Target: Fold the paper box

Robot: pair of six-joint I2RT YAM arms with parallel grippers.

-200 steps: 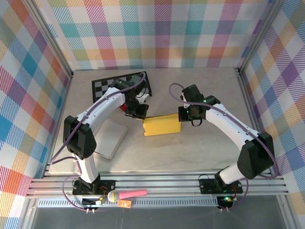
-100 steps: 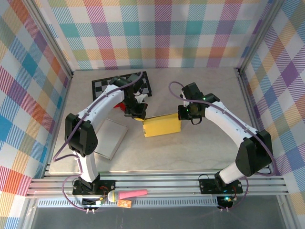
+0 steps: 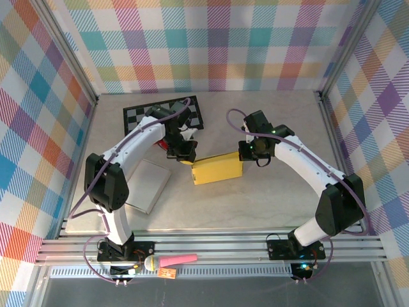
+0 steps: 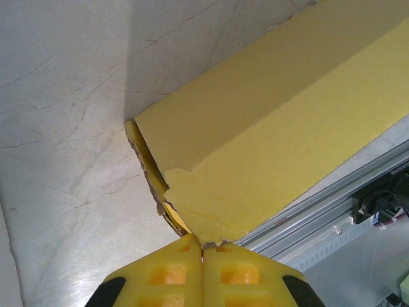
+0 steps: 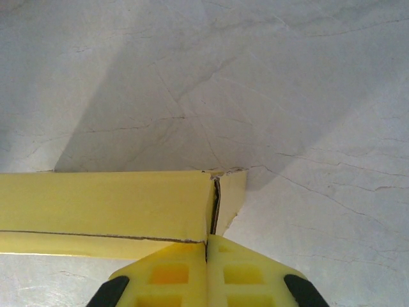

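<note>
Oblong paper box (image 3: 217, 169) — matte yellow card, ragged corners.

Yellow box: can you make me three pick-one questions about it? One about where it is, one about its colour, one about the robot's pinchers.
1. Where is the paper box?
A) in the middle, between both grippers
B) in the far left corner
C) on the front rail

2. What colour is it?
A) red
B) yellow
C) blue

3. How are the left gripper and right gripper?
A) both wide open
B) one open, one shut
C) both shut

Answers: 1 A, the top view shows it lying between them. 2 B, it looks yellow in every view. 3 C, each wrist view shows jaws pressed together at a box end.
</note>
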